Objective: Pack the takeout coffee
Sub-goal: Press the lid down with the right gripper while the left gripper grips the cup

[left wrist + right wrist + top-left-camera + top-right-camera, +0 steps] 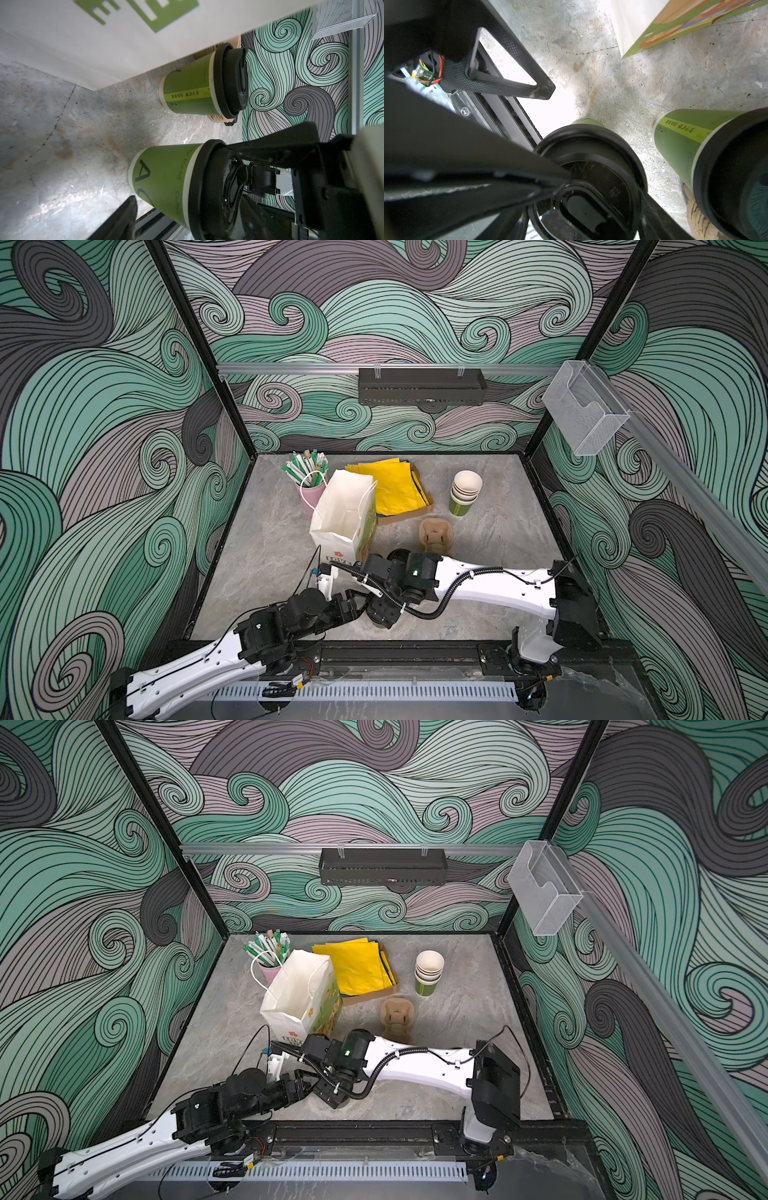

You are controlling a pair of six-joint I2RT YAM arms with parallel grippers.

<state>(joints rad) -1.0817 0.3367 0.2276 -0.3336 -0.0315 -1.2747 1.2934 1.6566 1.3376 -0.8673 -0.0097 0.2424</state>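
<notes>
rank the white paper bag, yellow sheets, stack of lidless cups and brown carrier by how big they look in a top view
1. white paper bag, though it stands tall, nearer the camera
2. yellow sheets
3-4. stack of lidless cups and brown carrier: too alike to rank

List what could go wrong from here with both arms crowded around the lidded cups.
1. A finger of the left gripper reaches over the lid of the near lidded cup; a sideways pull may tip it or loosen the lid.
2. The second lidded cup stands close by and could get knocked.
3. The open paper bag stands just beyond the arms; a brush might topple it.
</notes>
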